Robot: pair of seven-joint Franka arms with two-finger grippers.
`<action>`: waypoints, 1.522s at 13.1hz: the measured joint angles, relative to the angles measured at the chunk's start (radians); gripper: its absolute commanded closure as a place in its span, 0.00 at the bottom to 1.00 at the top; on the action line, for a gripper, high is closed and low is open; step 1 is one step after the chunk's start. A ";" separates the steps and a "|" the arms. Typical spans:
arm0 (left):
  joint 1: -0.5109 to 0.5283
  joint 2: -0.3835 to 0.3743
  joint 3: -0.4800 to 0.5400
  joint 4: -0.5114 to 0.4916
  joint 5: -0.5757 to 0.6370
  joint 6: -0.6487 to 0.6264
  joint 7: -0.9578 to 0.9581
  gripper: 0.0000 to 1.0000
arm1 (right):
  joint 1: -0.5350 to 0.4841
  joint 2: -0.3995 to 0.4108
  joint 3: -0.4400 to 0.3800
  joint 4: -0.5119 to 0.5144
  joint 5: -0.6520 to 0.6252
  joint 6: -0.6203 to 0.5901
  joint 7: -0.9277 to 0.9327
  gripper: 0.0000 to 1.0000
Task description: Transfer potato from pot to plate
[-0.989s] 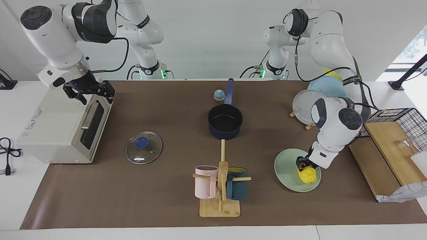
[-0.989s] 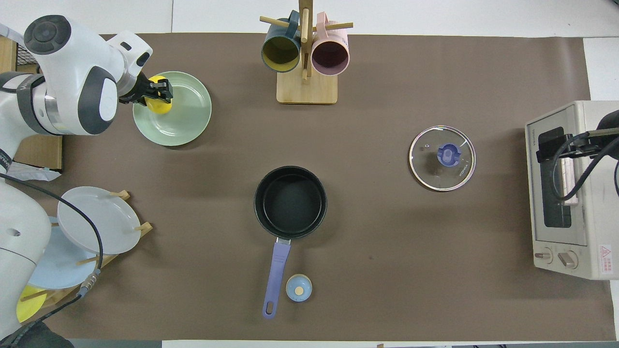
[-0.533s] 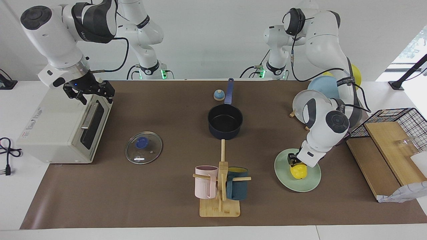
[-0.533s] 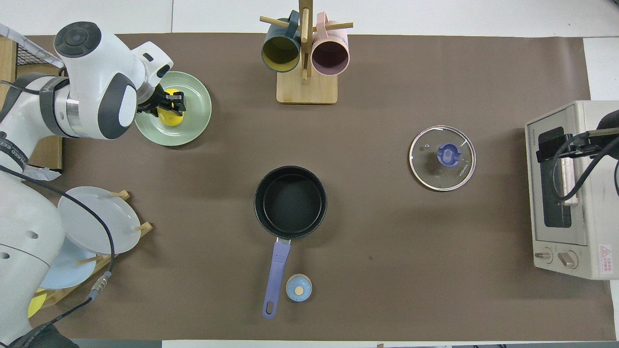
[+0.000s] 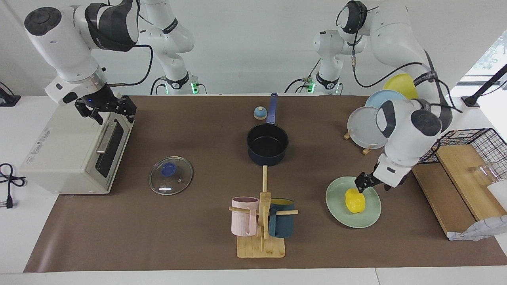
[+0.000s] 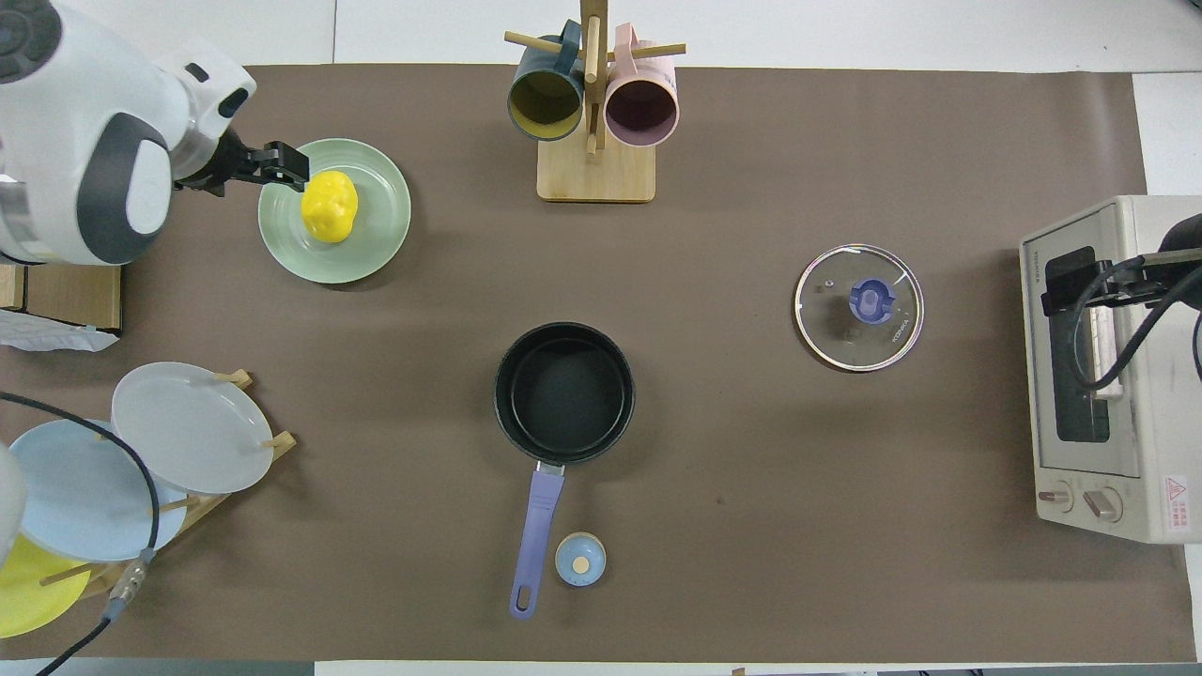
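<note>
Left gripper [image 5: 363, 182] has released the potato [image 5: 354, 200] and is lifting clear, fingers open, empty.
Potato is lying on the plate [image 5: 336, 198]; right gripper [image 5: 106, 108] is waiting over the toaster [image 5: 59, 158], fingers open.

Your left gripper [image 5: 363, 183] is hanging raised with fingers parted; your right gripper [image 5: 107, 109] is waiting, fingers apart.

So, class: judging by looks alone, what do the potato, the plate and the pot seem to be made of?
Potato: probably moulded plastic, with an even bright yellow, lumpy, slightly glossy skin.
Plate: pale green, smooth and matte; ceramic or melamine, can't tell.
Pot: likely coated metal, dark navy wall, dull black inside, blue handle.
</note>
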 measured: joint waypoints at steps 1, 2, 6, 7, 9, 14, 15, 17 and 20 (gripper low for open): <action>0.006 -0.059 0.001 0.001 0.000 -0.064 0.000 0.00 | 0.000 0.000 0.000 0.000 0.000 0.000 0.000 0.00; 0.012 -0.121 0.002 0.002 0.000 -0.134 0.000 0.00 | 0.000 0.000 0.000 0.000 0.000 0.000 0.000 0.00; 0.024 -0.323 0.003 -0.010 0.000 -0.381 0.001 0.00 | 0.000 0.000 0.000 0.000 0.000 0.000 0.000 0.00; 0.024 -0.348 0.003 -0.024 0.000 -0.409 0.001 0.00 | 0.000 0.000 0.000 0.000 0.000 0.000 0.000 0.00; 0.024 -0.378 0.003 -0.084 0.000 -0.410 0.001 0.00 | 0.000 0.000 0.000 0.000 0.000 0.000 0.000 0.00; 0.023 -0.426 -0.002 -0.266 -0.029 -0.204 -0.001 0.00 | 0.000 0.000 0.000 0.000 0.000 0.000 0.000 0.00; 0.023 -0.429 -0.003 -0.265 -0.029 -0.217 -0.001 0.00 | 0.000 0.000 0.000 0.000 0.000 0.000 0.000 0.00; 0.023 -0.432 -0.003 -0.227 -0.029 -0.289 -0.001 0.00 | 0.000 0.000 0.000 0.000 0.000 0.000 0.000 0.00; 0.023 -0.432 -0.003 -0.181 -0.030 -0.334 -0.001 0.00 | 0.000 0.000 0.000 0.000 0.000 0.000 0.000 0.00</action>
